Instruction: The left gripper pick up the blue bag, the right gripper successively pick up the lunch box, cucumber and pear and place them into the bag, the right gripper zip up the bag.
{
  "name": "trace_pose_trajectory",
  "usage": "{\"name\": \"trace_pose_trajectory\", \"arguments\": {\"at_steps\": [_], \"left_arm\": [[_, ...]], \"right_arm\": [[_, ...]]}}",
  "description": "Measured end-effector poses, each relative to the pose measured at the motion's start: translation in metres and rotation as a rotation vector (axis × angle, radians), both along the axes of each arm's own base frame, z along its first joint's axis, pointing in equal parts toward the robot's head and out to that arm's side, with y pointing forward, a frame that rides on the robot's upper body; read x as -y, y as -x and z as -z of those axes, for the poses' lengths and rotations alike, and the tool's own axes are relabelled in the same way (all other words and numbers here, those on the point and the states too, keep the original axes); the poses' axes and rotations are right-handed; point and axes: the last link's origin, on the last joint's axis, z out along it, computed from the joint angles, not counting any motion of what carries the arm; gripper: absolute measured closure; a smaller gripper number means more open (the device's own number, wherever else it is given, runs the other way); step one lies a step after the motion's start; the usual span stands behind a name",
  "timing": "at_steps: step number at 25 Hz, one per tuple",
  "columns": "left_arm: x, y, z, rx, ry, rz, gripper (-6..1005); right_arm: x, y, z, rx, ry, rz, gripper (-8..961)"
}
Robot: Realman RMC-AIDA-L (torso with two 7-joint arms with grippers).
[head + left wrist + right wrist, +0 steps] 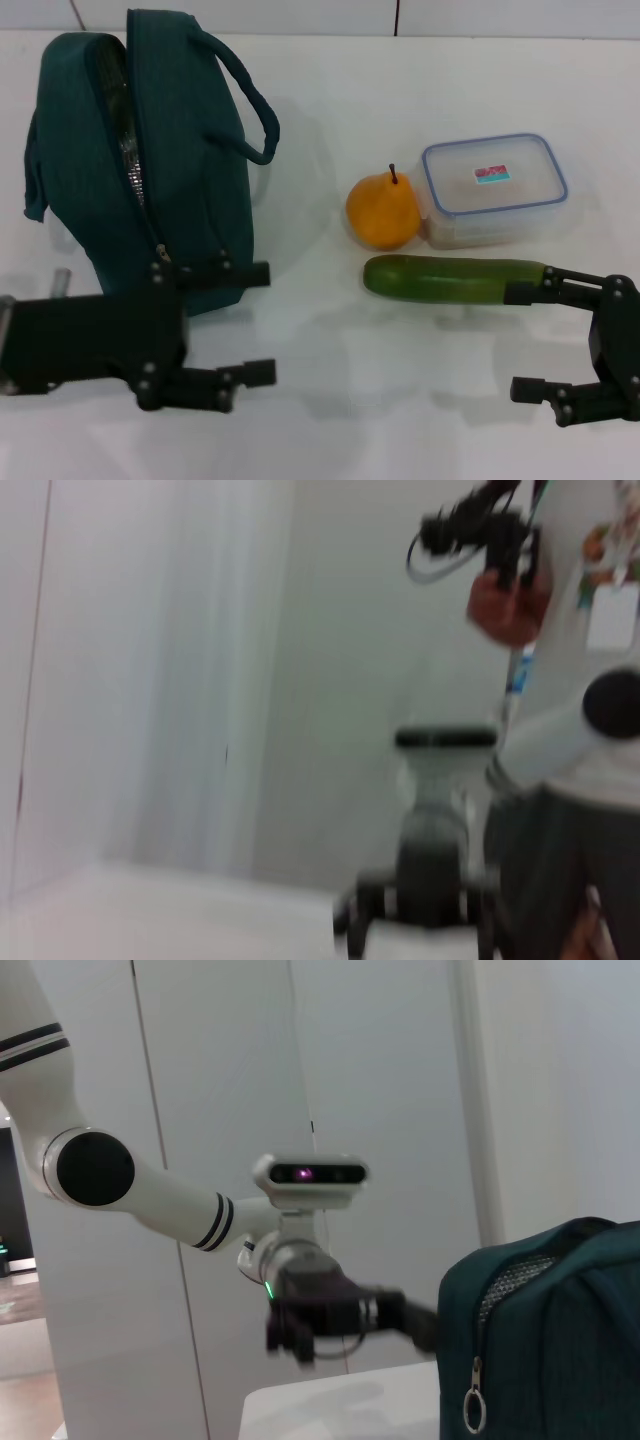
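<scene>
In the head view the blue bag (150, 160) stands upright at the left, its zipper partly open with foil lining showing. The pear (381, 211) sits mid-table. The lunch box (494, 188) lies to its right. The cucumber (452, 279) lies in front of both. My left gripper (258, 322) is open, raised well above the table in front of the bag. My right gripper (522, 340) is open at the near right, one finger by the cucumber's right end. The right wrist view shows the bag (560, 1330) with its ring pull and the left gripper (310, 1315) beyond.
The white table (330, 400) runs to a white wall at the back. The left wrist view shows a person (570, 730) standing beyond the table and a wall.
</scene>
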Motion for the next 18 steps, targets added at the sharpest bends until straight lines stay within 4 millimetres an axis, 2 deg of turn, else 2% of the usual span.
{"name": "trace_pose_trajectory", "arguments": {"at_steps": [3, 8, 10, 11, 15, 18], "left_arm": [[-0.003, -0.008, -0.021, 0.09, -0.07, 0.013, 175], [-0.024, -0.006, -0.074, 0.272, -0.27, -0.153, 186], [-0.03, -0.004, -0.081, 0.294, -0.289, -0.196, 191], [-0.052, 0.003, -0.1, 0.353, -0.335, -0.352, 193], [-0.082, 0.02, -0.118, 0.346, -0.393, -0.568, 202], [-0.096, 0.028, -0.125, 0.303, -0.397, -0.66, 209]], "right_arm": [[0.0, -0.001, 0.0, -0.002, -0.001, 0.007, 78], [0.0, -0.001, 0.0, -0.005, 0.003, 0.01, 79], [0.0, 0.0, 0.001, -0.007, 0.0, 0.013, 79], [0.0, 0.0, 0.0, -0.009, -0.002, 0.014, 79], [0.0, -0.001, 0.001, -0.014, -0.005, 0.021, 79], [0.001, -0.003, 0.002, -0.014, -0.008, 0.035, 79]]}}
